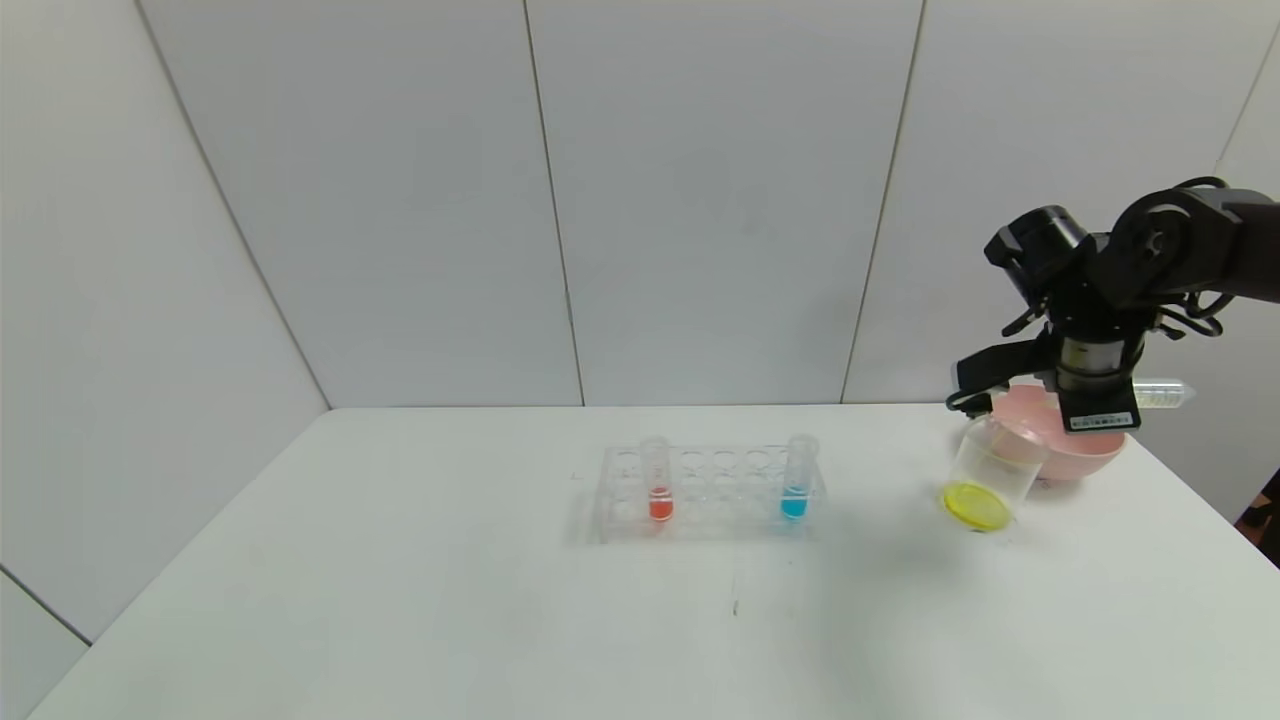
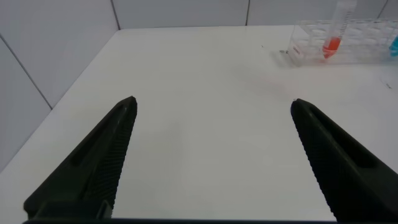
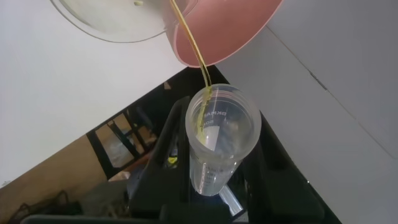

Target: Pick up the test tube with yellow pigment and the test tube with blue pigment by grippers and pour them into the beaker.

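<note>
My right gripper (image 1: 1085, 400) is shut on the test tube with yellow pigment (image 1: 1160, 393), held on its side above the beaker (image 1: 995, 470). In the right wrist view the tube (image 3: 217, 149) sits between the fingers of the gripper (image 3: 219, 115), almost drained, and a thin yellow stream (image 3: 193, 43) runs from its mouth into the beaker (image 3: 118, 22). Yellow liquid (image 1: 975, 505) lies in the beaker's bottom. The test tube with blue pigment (image 1: 797, 480) stands in the clear rack (image 1: 710, 520). My left gripper (image 2: 213, 106) is open and empty over bare table.
A tube with red-orange liquid (image 1: 657, 482) stands at the rack's left end and also shows in the left wrist view (image 2: 336, 31). A pink bowl (image 1: 1085, 455) sits right behind the beaker, near the table's right edge. The white table (image 1: 500, 620) meets walls at the back.
</note>
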You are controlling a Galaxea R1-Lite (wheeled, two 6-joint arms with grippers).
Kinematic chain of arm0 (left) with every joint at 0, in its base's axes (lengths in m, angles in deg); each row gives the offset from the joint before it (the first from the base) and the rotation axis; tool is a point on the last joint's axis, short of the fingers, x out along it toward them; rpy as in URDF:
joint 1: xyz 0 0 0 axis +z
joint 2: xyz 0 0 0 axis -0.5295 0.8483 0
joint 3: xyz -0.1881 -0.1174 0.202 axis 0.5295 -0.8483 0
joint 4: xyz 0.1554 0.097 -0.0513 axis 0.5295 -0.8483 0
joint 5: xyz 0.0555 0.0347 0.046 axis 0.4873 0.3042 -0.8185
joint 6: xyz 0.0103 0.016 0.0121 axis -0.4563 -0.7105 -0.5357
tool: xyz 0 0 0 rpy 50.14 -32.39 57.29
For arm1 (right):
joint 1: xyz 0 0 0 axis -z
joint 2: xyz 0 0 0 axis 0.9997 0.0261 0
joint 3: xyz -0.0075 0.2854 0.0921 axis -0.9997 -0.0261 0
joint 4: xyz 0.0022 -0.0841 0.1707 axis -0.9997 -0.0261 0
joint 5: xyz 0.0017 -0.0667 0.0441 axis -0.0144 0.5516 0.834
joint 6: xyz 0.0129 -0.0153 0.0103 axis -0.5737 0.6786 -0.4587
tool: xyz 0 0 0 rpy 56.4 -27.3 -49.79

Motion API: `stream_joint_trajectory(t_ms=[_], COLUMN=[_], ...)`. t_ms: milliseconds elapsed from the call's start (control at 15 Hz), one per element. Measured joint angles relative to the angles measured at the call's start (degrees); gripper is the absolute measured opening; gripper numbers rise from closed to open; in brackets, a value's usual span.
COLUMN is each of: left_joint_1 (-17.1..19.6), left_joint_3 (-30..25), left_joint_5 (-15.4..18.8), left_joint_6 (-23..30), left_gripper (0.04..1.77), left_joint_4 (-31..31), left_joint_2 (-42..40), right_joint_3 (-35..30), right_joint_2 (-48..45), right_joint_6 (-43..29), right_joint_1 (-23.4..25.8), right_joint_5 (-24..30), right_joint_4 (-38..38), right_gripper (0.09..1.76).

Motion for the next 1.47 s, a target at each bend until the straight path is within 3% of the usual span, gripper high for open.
stream_joint_trajectory(t_ms=[600, 1000, 1133, 1333, 1467], left_joint_1=[-0.02, 0.00, 0.00, -0.02, 0.00], left_joint_3=[0.00, 0.00, 0.00, 0.00, 0.00], left_joint_5=[0.00, 0.00, 0.00, 0.00, 0.00], left_joint_6=[0.00, 0.00, 0.00, 0.00, 0.00], left_gripper=[1.76, 1.76, 1.76, 1.76, 1.76], left_joint_4=[0.00, 0.00, 0.00, 0.00, 0.00], left_joint_2=[0.00, 0.00, 0.00, 0.00, 0.00], right_joint_3=[0.00, 0.00, 0.00, 0.00, 0.00], right_joint_2=[0.91, 0.91, 0.00, -1.68, -2.97], right_joint_6=[0.09, -0.05, -0.46, -3.96, -11.00], right_joint_1=[-1.78, -2.01, -1.45, 0.83, 2.82], right_joint_5=[-3.34, -2.19, 3.67, 22.25, 34.08], right_joint_4=[-1.43, 0.02, 1.65, 4.85, 6.99], right_gripper=[0.55, 0.55, 0.55, 0.55, 0.55])
